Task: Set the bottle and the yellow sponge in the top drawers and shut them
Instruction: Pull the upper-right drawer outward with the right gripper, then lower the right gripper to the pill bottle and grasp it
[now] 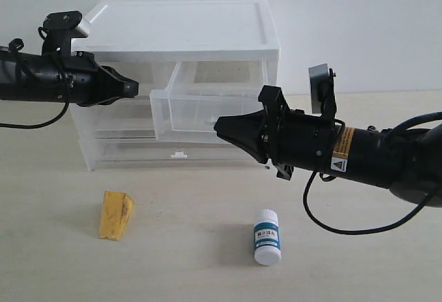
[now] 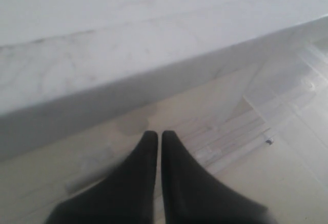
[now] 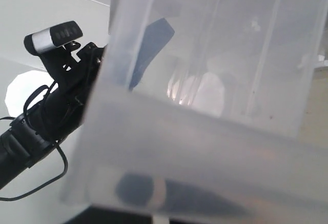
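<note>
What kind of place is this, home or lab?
Probably a robotics lab bench: two black robot arms reach over a pale table holding a plastic drawer cabinet, against a plain white wall.

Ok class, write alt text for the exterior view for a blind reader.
A translucent drawer cabinet stands on a pale table, its top right drawer pulled out. The left end effector and right end effector, both shut, hover at the cabinet's front; the yellow sponge and the bottle sit in front.

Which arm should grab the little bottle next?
Probably the right. The right gripper hangs nearest the bottle, beside the pulled-out top drawer. The left gripper is at the other side of the cabinet, closer to the yellow sponge.
</note>
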### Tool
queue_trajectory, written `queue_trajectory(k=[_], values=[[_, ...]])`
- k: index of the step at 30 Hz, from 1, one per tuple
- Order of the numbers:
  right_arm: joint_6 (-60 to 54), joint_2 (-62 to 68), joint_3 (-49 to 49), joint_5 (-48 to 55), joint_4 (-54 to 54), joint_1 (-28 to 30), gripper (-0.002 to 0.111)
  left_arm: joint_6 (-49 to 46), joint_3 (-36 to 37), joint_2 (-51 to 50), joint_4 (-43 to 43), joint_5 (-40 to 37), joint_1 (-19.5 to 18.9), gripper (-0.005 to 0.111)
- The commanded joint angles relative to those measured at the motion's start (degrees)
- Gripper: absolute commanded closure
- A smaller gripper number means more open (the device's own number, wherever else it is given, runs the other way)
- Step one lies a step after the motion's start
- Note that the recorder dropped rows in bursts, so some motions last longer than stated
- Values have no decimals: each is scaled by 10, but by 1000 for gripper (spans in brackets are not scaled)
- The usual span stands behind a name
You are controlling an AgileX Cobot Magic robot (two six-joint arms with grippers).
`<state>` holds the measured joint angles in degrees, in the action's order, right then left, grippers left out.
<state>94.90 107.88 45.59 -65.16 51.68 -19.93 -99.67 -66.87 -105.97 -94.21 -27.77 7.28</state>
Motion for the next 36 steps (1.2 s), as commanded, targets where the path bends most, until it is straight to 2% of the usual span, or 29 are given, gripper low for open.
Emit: queue_trajectory(k=[1,17,21,24,28,30,36], values=[[-7,-13,-4,-48,17,-6,108,-2,-12,-5,-36,52,-8,103],[-27,-13,-30,-48,22,-6,108,-2,-12,-5,-36,52,-8,103],[-63,-14,-30,-31,23,-6,107,-2,-12,-5,-36,52,-8,103],[-72,-14,-30,-34,28,-6,95,-2,-12,-5,-36,52,-8,103],[-70,-14,-30,-31,27,-6,65,-2,-12,-5,-36,52,-8,103],[-70,-14,-30,-22,39,-6,61,-2,-12,-5,-36,52,-8,103],[-69,-14,-30,6,96,-6,61,-2,-12,-5,-36,49,-8,103]])
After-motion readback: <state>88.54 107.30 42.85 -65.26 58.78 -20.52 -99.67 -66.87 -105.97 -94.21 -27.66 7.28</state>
